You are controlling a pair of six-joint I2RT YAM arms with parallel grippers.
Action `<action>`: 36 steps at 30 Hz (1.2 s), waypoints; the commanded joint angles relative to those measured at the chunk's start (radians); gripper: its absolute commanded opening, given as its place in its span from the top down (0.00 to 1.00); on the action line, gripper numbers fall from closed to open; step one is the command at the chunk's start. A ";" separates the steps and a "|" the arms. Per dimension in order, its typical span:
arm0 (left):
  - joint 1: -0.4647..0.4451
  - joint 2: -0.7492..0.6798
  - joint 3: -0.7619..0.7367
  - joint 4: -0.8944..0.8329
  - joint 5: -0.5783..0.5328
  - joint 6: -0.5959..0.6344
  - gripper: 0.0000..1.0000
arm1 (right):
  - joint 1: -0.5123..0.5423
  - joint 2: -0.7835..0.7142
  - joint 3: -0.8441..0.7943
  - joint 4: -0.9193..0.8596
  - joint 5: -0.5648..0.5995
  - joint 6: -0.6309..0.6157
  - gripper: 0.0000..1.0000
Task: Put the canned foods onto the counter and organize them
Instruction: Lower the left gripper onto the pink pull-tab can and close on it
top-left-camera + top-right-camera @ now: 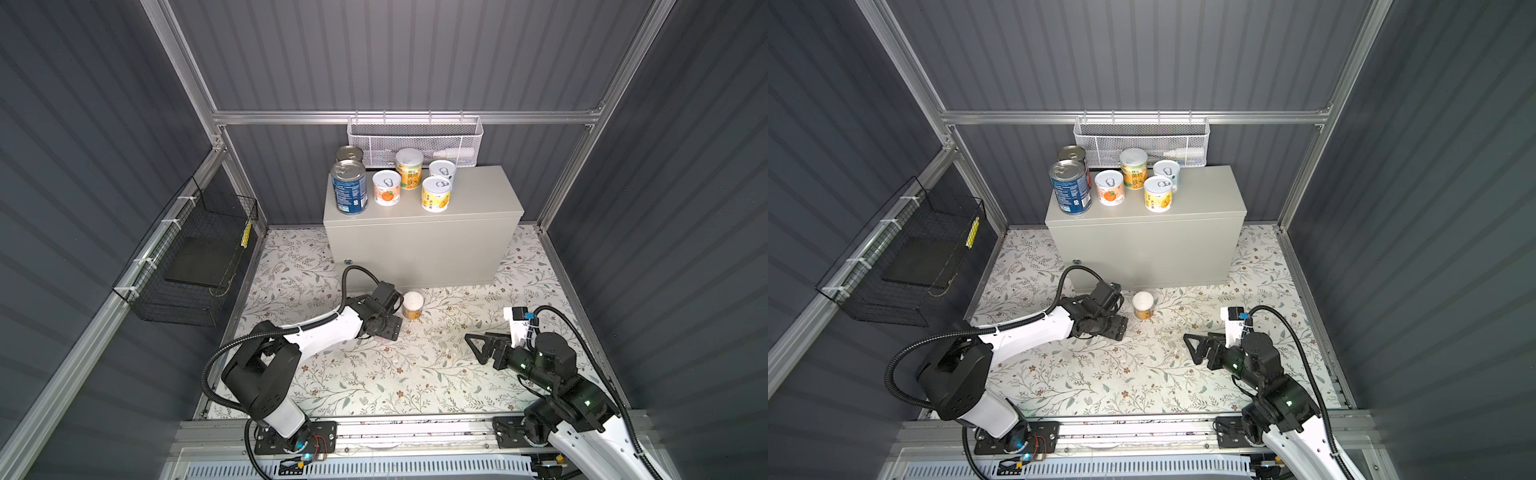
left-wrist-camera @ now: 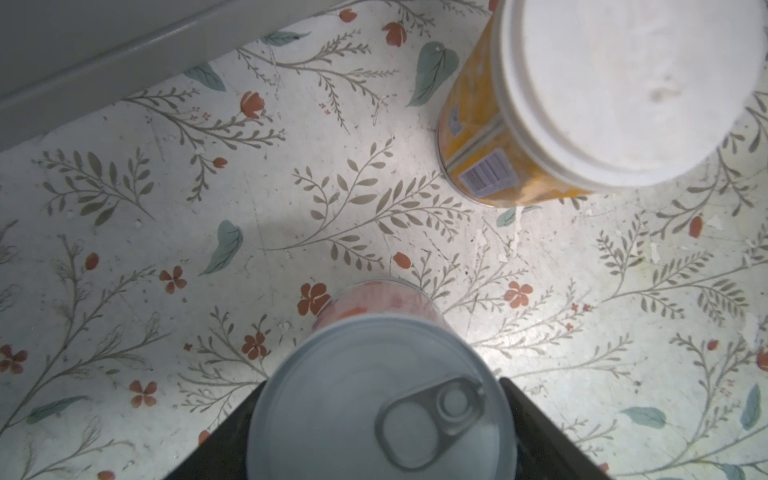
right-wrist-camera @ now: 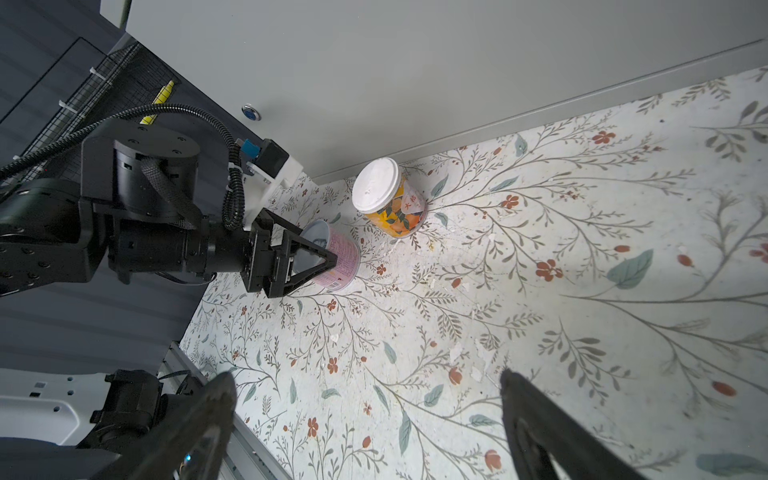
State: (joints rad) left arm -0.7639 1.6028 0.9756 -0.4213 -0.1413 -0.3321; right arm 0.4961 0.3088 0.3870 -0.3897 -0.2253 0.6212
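The counter (image 1: 478, 195) stands against the back wall, and its front face closes off the far side of the floral floor (image 1: 374, 374). Aluminium frame rails (image 1: 582, 299) hem in the sides. The middle of the floor, between the two arms, lies bare and wide. On the counter's top, a blue-labelled can, a reddish-labelled can and four small white-lidded cans (image 1: 386, 188) crowd the left and middle, and the right end of the top is bare. A white mesh basket (image 1: 415, 137) hangs just behind it, and a black wire basket (image 1: 187, 257) hangs on the left wall.

The left gripper (image 3: 322, 249) sits low near the counter's foot. Its dark fingers (image 2: 536, 419) lie one on each side of a pink can (image 3: 347, 259) standing upright on the floor. They lie right at the can's rim, but I cannot tell whether they press it. An orange can (image 1: 412, 305) with a white lid stands nearby, apart from both, just in front of the counter. The right gripper (image 3: 365, 374) hovers well off to the right, its fingers spread wide over open floor.
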 commanded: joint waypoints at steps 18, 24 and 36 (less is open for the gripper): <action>0.002 -0.006 0.066 -0.099 0.026 0.006 0.48 | 0.001 0.002 -0.060 0.020 -0.057 -0.036 0.01; 0.002 -0.009 0.192 -0.253 0.125 0.005 0.50 | 0.031 -0.047 -0.132 0.087 -0.064 -0.030 0.01; -0.036 -0.095 0.223 -0.350 0.201 -0.037 0.50 | 0.334 0.050 -0.149 0.184 0.174 -0.001 0.01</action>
State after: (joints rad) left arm -0.7776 1.5688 1.1660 -0.7391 0.0265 -0.3458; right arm 0.7860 0.3317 0.2379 -0.2611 -0.1402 0.6140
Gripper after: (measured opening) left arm 0.762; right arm 0.989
